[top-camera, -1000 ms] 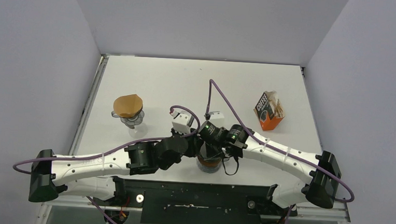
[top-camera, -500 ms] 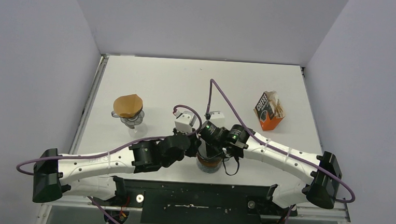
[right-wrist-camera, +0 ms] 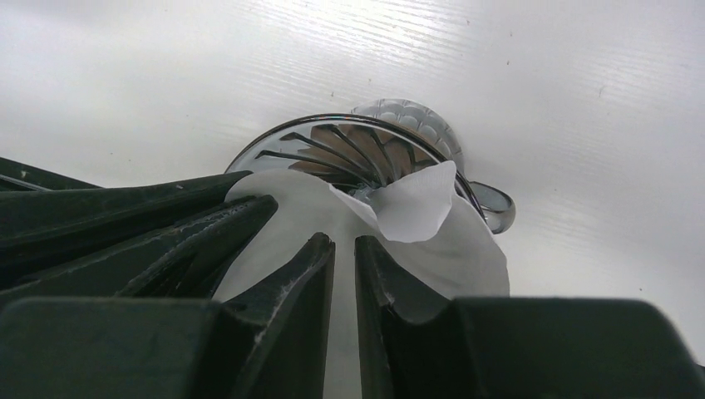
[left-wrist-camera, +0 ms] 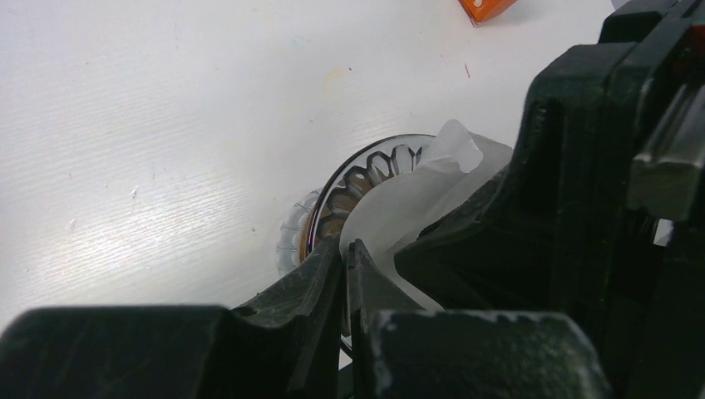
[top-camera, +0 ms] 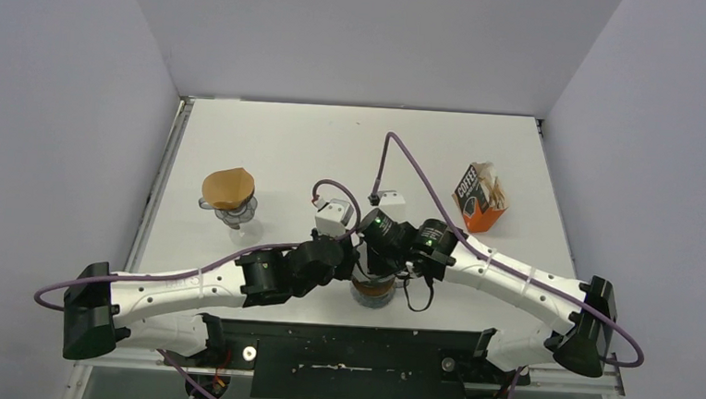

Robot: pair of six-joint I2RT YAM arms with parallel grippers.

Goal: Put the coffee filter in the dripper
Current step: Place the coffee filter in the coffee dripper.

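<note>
Now that my left tool [left-wrist-camera: 345, 248] has come in and closed to a slit at the edge of the coffee filter [left-wrist-camera: 399, 208], the filter sits crumpled in the mouth of the dripper [left-wrist-camera: 366, 170], unseated; whether my right tool [right-wrist-camera: 345, 241] grips it, I cannot tell.

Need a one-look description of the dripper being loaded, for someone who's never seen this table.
At the table's near edge, midway between the arm bases, the left hand and right hand meet. The dripper sits right under them: a smoky ribbed cone. Unlike the other dripper at left with a tan-brown filter, its mouth shows a white coffee filter.
</note>
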